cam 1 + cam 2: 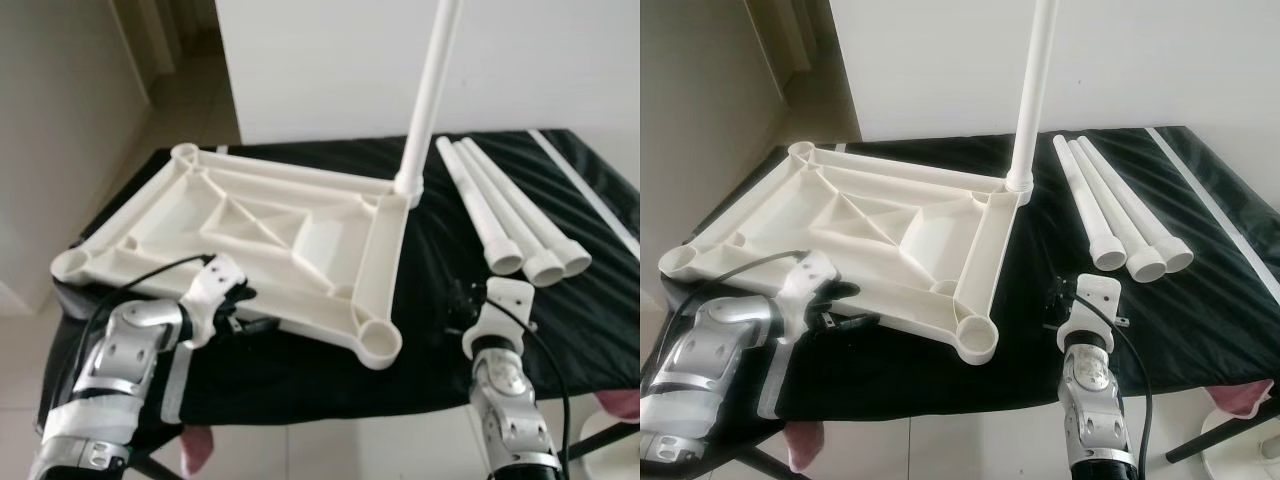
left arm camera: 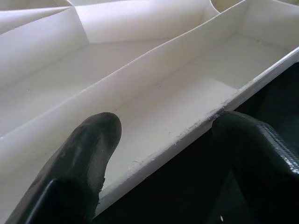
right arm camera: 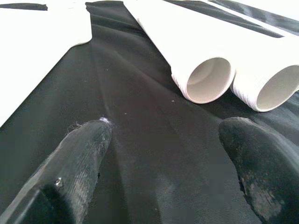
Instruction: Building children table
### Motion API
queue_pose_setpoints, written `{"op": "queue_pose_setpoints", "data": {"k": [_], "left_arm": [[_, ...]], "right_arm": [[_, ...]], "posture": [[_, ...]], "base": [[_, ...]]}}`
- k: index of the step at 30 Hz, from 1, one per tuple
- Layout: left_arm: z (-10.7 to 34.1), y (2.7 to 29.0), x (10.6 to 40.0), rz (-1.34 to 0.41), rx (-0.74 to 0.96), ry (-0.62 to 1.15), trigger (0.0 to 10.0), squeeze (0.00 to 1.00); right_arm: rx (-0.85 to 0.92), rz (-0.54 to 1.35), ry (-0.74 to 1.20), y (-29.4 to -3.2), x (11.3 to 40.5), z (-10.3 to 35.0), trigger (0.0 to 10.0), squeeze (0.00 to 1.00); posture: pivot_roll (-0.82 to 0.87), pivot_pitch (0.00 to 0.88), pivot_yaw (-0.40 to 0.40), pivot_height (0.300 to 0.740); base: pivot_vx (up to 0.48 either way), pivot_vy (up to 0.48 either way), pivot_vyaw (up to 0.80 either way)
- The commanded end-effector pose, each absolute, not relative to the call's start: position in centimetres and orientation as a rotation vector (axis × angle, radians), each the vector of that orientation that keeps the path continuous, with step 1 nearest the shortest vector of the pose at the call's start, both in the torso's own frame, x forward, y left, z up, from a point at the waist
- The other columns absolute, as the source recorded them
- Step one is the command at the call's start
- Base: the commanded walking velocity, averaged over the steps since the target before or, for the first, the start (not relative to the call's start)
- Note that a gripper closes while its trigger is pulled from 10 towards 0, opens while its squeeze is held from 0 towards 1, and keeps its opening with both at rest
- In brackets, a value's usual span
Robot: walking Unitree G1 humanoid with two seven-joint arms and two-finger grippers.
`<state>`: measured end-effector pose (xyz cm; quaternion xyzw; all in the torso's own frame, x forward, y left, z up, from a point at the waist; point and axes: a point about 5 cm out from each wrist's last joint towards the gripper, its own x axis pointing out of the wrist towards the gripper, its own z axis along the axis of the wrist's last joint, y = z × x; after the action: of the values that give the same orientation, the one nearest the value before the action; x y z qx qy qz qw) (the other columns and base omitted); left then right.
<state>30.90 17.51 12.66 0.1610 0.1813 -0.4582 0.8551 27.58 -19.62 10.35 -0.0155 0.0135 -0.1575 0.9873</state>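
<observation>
White tabletop (image 1: pixel 270 230) lies underside-up on the black-covered table (image 1: pixel 420 340). One leg (image 1: pixel 428 95) stands upright in its far right corner socket. Three loose legs (image 1: pixel 505 210) lie side by side just right of the tabletop. Left gripper (image 2: pixel 163 140) at the tabletop's near edge, jaws parted astride the rim. Right gripper (image 3: pixel 163 140) near the loose legs' open ends, jaws released, holding nothing.
</observation>
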Motion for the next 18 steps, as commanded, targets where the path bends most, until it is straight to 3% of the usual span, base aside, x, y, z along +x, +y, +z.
{"op": "queue_pose_setpoints", "data": {"k": [1,6,18], "left_arm": [[10.8,17.8,30.7,-0.930,0.362,0.485,10.0,0.00],[10.4,17.6,30.9,-0.916,0.442,0.506,10.0,0.00],[10.4,16.1,31.6,-1.063,0.690,0.502,10.0,0.00]], "right_arm": [[-0.033,-0.308,0.029,-19.5,27.6,10.2,10.0,0.00],[-0.034,-0.304,0.029,-19.5,27.7,10.2,10.0,0.00],[-0.036,-0.290,0.023,-19.2,28.0,10.4,10.0,0.00]], "posture": [[0.00,0.000,0.009,0.740],[0.01,0.000,0.007,0.740],[0.00,0.000,0.009,0.740]], "base": [[0.000,0.000,0.00],[0.000,0.000,0.00],[0.000,0.000,0.00]]}}
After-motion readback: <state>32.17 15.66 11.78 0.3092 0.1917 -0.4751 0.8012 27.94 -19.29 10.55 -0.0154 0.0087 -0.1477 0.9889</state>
